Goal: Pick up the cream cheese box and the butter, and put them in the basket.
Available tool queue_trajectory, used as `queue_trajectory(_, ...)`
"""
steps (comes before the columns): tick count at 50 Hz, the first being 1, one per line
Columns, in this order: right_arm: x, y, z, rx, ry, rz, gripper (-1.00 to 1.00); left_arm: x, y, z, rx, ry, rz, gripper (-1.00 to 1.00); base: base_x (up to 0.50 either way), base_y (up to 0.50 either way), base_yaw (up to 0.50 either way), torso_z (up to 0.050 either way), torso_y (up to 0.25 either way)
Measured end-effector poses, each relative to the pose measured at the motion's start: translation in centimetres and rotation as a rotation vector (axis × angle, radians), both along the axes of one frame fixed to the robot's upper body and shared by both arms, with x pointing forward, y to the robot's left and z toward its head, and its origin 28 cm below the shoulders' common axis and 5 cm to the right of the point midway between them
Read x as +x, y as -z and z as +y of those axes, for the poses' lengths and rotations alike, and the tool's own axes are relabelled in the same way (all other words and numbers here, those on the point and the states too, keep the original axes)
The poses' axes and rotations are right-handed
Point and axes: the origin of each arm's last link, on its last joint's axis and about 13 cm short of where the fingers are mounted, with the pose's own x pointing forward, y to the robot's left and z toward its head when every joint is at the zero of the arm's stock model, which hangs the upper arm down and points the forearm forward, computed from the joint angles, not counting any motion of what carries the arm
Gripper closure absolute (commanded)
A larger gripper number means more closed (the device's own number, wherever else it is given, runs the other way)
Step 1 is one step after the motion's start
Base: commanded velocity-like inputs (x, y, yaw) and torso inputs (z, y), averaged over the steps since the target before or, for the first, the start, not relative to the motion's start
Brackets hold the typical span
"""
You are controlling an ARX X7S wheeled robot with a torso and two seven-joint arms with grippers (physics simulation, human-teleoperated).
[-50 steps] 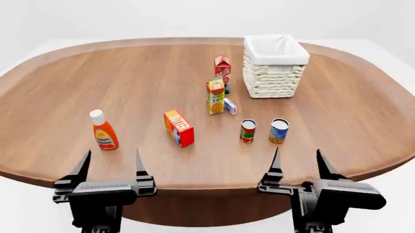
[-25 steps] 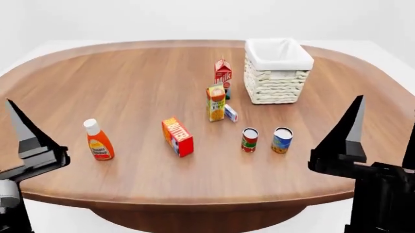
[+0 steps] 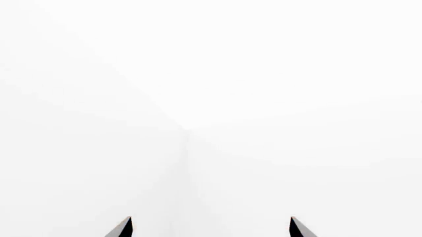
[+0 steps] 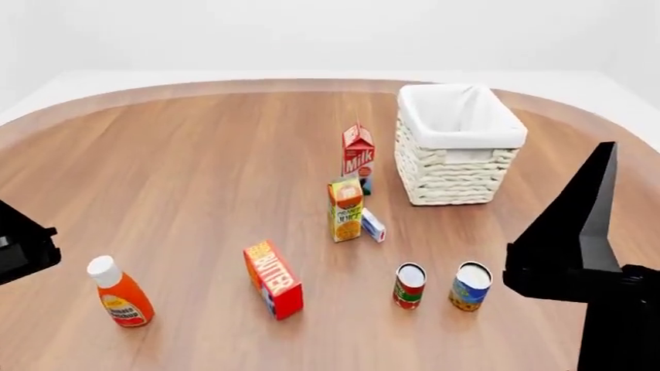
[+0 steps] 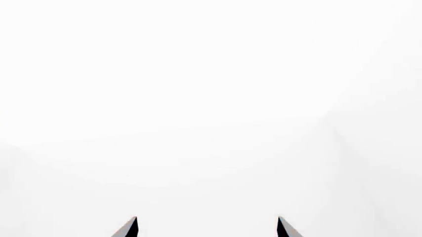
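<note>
On the wooden worktop (image 4: 185, 170) the ketchup (image 4: 120, 291) stands at 8 o'clock, beside the left claw (image 3: 207, 228), whose tips are spread wide on nothing. The butter (image 4: 273, 278) lies near 6 o'clock. At centre the juice (image 4: 345, 209) touches the cream cheese (image 4: 372, 225), milk (image 4: 358, 159) behind. Two cans (image 4: 440, 285) stand at 5 o'clock. The basket (image 4: 459, 147) sits at 1 o'clock. The right claw (image 5: 204, 228) gapes, gripping nothing.

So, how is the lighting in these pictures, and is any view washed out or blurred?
Head view: even, soft light, sharp render, faint shadows under the butter and the basket on the table. Both wrist views: almost pure white, showing only dark fingertips, spread apart.
</note>
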Motion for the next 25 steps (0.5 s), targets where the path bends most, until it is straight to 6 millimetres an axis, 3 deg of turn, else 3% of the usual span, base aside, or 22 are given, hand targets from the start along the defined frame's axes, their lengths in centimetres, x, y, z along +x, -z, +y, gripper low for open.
queue_trajectory(25, -0.17, 0.09, 0.39, -0.018, -0.034, 0.009, -1.0, -0.01, -0.31, -0.26, 0.012, 0.018, -0.004, -1.0, 0.5, 0.0, 0.0, 0.0, 0.001)
